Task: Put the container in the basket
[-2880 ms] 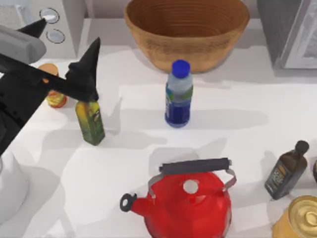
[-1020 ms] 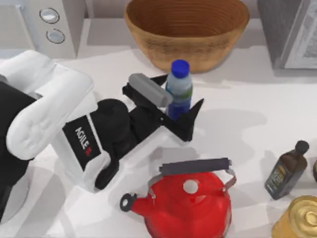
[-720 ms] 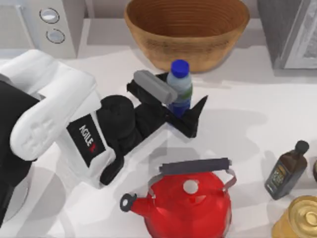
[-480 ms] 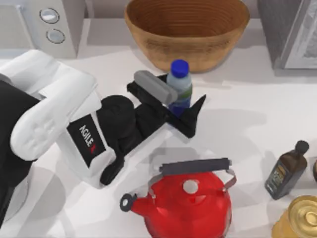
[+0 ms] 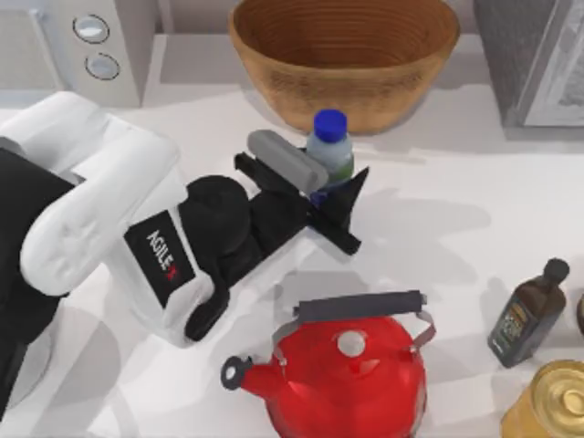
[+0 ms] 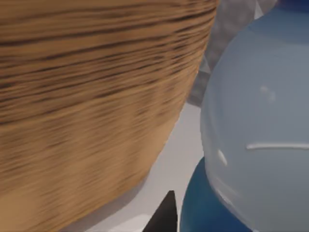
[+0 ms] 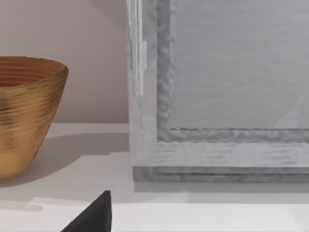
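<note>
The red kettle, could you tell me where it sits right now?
In the top view, the red kettle stands at the table's near edge, centre, below the left gripper.

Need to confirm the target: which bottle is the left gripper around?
The blue-capped bottle by the basket; the dark bottle stands far right.

The left arm reaches in from the left edge of the top view, its white forearm slanting down toward the middle of the frame, then a black wrist angling up and right. The left claw [image 5: 330, 187] sits just above frame centre, dark fingers closed around the container [image 5: 330, 151] (one pointed fingertip [image 5: 358, 182] juts to the right of it). In the right wrist view a dark fingertip [image 7: 94, 215] shows at the bottom edge.
</note>
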{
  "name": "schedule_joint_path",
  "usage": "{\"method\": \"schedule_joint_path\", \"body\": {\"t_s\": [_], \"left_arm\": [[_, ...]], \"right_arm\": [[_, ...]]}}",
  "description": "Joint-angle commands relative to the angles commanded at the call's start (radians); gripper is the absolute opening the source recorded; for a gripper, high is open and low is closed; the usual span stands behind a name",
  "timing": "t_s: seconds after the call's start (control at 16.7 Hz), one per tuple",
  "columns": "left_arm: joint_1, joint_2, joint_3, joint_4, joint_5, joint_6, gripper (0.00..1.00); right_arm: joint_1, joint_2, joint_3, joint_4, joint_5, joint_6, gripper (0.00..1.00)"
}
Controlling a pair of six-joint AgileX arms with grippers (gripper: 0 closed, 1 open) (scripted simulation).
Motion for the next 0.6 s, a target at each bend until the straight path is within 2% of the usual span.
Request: {"method": "schedule_joint_path", "body": {"t_s": [0.12, 0.18, 0.6], "left_arm": [[0.0, 0.0, 0.0, 0.0, 0.0, 0.0, 0.02], [0.0, 0.0, 0.0, 0.0, 0.0, 0.0, 0.0], [0.0, 0.0, 0.0, 0.0, 0.0, 0.0, 0.0]], "right_arm": [[0.0, 0.0, 0.0, 0.0, 0.0, 0.0, 1.0], [0.0, 0.0, 0.0, 0.0, 0.0, 0.0, 1.0], [0.0, 0.0, 0.0, 0.0, 0.0, 0.0, 1.0]]}}
